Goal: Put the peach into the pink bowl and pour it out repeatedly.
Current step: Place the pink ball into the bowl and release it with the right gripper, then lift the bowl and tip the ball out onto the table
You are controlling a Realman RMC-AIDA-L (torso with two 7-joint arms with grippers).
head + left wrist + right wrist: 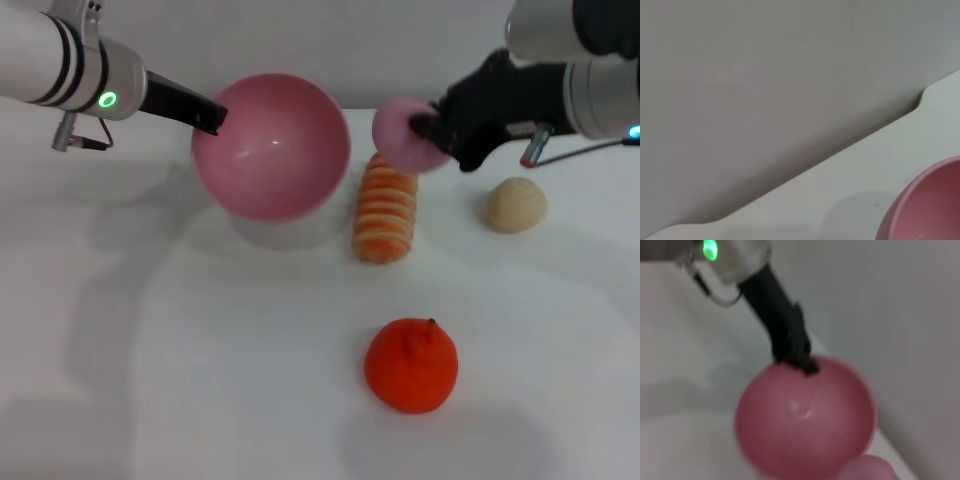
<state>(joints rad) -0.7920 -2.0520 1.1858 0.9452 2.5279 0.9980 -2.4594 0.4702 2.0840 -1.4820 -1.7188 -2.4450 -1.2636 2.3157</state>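
While the left gripper (212,117) holds the pink bowl (271,146) by its far-left rim, the bowl hangs lifted above the worktop (180,380), tipped so that its smooth hollow faces the head camera; a soft shadow lies on the white surface beneath it. The left jaws are pressed onto the rim, a dark finger reaching over the edge, as the right wrist view also shows (790,347). The bowl's hollow appears bare apart from a glint of light.

The right gripper (432,128) is raised at the far right of the bowl, its jaws pinching the peach (405,133). The peach is off the worktop, just beside the bowl's right rim and higher than it, not inside. In the right wrist view a slice of the peach (867,469) sits close to the bowl (805,417).

On the worktop: a striped orange-and-cream toy (385,208) lies just right of the bowl's shadow, below the held peach; a beige ball (516,204) rests farther right; a bumpy orange fruit (411,365) sits nearer, centre-right, well apart from the others.

The left wrist view shows only a part of the bowl's rim (927,210), the worktop's far edge and the grey wall (765,75).
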